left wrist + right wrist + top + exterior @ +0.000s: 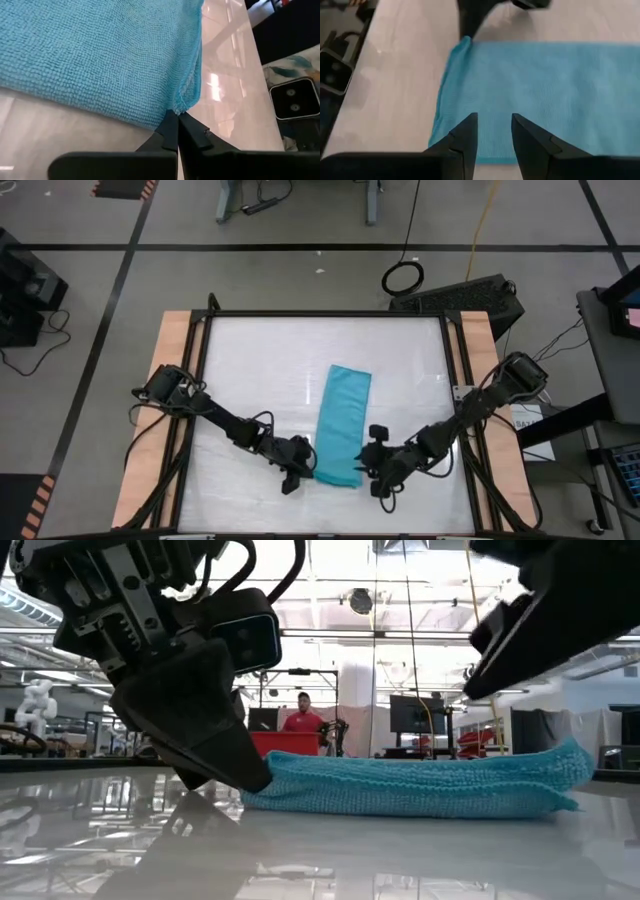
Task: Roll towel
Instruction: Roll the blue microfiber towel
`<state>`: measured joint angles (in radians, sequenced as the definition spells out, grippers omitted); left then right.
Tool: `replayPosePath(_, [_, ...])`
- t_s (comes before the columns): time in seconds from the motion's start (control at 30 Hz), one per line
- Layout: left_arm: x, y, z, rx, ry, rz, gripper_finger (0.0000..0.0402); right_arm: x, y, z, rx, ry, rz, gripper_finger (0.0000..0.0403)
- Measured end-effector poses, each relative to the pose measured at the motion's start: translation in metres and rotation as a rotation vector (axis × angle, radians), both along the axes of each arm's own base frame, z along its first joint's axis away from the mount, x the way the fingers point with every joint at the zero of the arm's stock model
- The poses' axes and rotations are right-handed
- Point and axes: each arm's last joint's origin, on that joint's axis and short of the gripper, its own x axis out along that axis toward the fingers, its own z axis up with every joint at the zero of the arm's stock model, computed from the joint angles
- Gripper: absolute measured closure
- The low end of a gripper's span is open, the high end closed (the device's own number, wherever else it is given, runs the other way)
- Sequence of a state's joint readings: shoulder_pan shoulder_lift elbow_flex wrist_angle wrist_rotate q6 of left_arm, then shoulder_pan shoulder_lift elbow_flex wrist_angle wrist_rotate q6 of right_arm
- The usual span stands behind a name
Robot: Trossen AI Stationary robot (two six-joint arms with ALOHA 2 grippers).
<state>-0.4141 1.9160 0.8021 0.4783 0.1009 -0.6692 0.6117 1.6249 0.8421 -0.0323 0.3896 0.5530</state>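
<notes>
The turquoise towel (342,425) lies flat on the white table as a long folded strip that runs from the far middle to short of the near edge. It shows thick, in several layers, in the low view (420,790). My left gripper (300,468) is down at the towel's near left corner, shut on it. My right gripper (378,472) is open and stands above the towel's near right edge (470,150), clear of the cloth; the low view shows it raised (530,630). My left gripper pinches the towel's near left corner (181,102) between its two fingertips (170,127). The fingers come slanting down from the table's left (215,755). The corner and the rest of the towel lie on the table, slack.
The table (260,370) has a black frame and wooden side strips (170,350). Bare table lies to the left, right and far side of the towel. A person in red (303,716) stands in the room beyond.
</notes>
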Motion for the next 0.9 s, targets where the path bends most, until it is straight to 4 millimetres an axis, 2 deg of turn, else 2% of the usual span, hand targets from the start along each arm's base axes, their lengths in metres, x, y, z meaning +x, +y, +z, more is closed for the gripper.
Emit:
replayPosePath(0.3, [0.0,0.001,0.0,0.022,-0.004,0.025,0.0401,-0.007,0.016,0.001,-0.078,-0.014,0.248,0.0293])
replayPosePath(0.43, [0.001,0.002,0.0,0.031,-0.008,0.038,0.0401,-0.005,0.027,-0.006,-0.087,-0.05,0.307,0.0288])
replayPosePath(0.73, [0.0,0.002,-0.001,0.032,0.002,0.044,0.0401,0.005,0.043,-0.033,-0.133,-0.05,0.27,0.0206])
replayPosePath(0.9, [0.0,0.002,-0.001,0.032,0.002,0.045,0.0401,0.009,0.054,-0.049,-0.172,-0.007,0.282,0.0199])
